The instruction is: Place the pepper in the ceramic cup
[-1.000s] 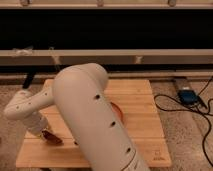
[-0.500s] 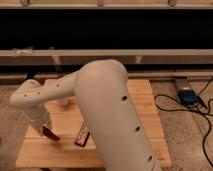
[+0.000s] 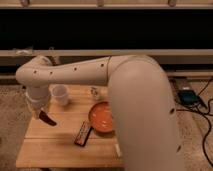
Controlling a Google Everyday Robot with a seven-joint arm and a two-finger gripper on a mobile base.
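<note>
My gripper point(image 3: 42, 114) hangs at the left of the wooden table point(image 3: 55, 147), at the end of my big white arm point(image 3: 100, 72). It is shut on the pepper point(image 3: 48, 118), a small dark red-brown tapered thing that sticks out to the right below the fingers and is held above the table. The ceramic cup point(image 3: 60, 94), small, white and round, stands upright on the table just right of and behind the gripper, a short way from the pepper.
A wide orange bowl point(image 3: 101, 116) sits at the table's middle. A flat dark bar with red edges point(image 3: 83, 134) lies in front of it. A small pale bottle point(image 3: 95, 93) stands behind the bowl. Cables and a blue device point(image 3: 188, 96) lie on the floor at the right.
The arm has swung and risen, clearing the view of the table. The gripper has lifted with the pepper and moved up toward the cup.
</note>
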